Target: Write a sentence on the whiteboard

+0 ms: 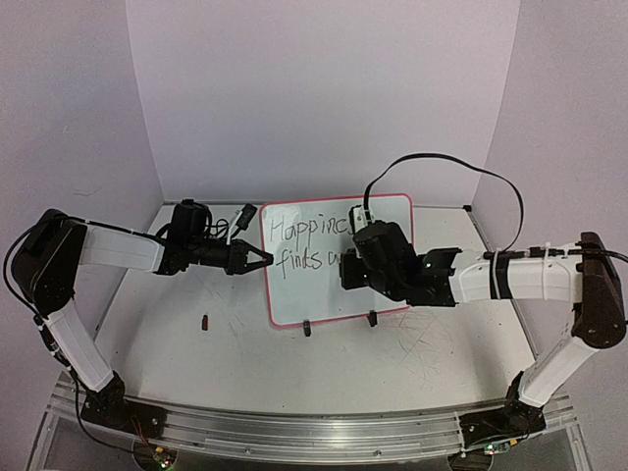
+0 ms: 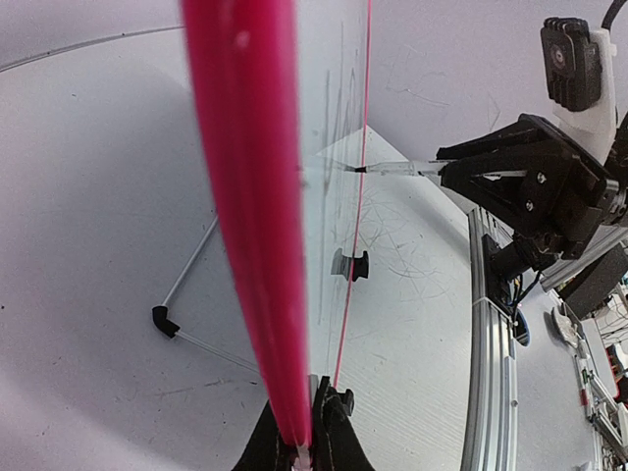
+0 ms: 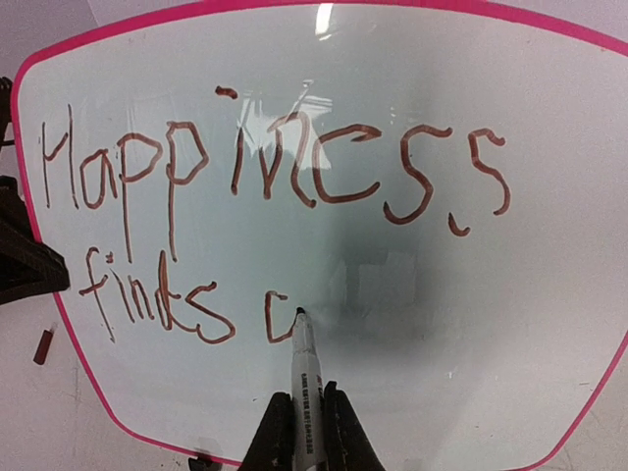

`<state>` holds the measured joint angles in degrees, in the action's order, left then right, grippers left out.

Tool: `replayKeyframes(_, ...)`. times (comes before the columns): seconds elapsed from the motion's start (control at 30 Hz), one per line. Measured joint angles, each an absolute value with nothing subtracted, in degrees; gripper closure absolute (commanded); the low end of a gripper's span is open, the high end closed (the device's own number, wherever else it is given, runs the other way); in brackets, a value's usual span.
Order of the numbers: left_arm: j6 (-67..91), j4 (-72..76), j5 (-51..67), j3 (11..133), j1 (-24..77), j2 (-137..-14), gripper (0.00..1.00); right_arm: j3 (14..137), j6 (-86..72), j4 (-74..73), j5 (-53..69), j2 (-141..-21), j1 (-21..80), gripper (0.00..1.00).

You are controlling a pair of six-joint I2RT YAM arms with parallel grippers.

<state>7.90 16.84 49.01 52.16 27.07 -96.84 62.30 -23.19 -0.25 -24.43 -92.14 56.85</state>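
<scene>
The whiteboard (image 1: 324,292), glossy white with a pink frame, stands upright on two black clip feet at mid table. The sentence (image 3: 275,172) reads "Happiness" on the top line. Below it are "finds" and one part-drawn letter. My left gripper (image 1: 261,261) is shut on the board's left frame edge (image 2: 250,245), which runs up from between its jaws (image 2: 304,446). My right gripper (image 3: 306,432) is shut on a marker (image 3: 306,378). The marker's tip (image 3: 299,314) touches the board at the end of that part-drawn letter. In the top view the right gripper (image 1: 351,263) is in front of the board.
A small dark red cap-like piece (image 1: 205,322) lies on the scuffed tabletop left of the board, and shows in the right wrist view (image 3: 42,346). A thin wire leg with a black elbow (image 2: 162,322) lies behind the board. An aluminium rail (image 1: 294,432) runs along the near edge.
</scene>
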Motion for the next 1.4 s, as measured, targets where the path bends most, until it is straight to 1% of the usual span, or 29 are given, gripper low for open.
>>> replayKeyframes(0.83,7.68,16.51,48.99,52.16,27.07,-96.84,1.0,63.55,-22.68,-0.06,-23.7,-92.14,56.16,1.0)
replayKeyframes(1.4,7.51,16.49,49.04,52.18,27.07,-96.84,1.0,59.9,-25.73,-1.74,-21.86,-92.12,57.96,1.0)
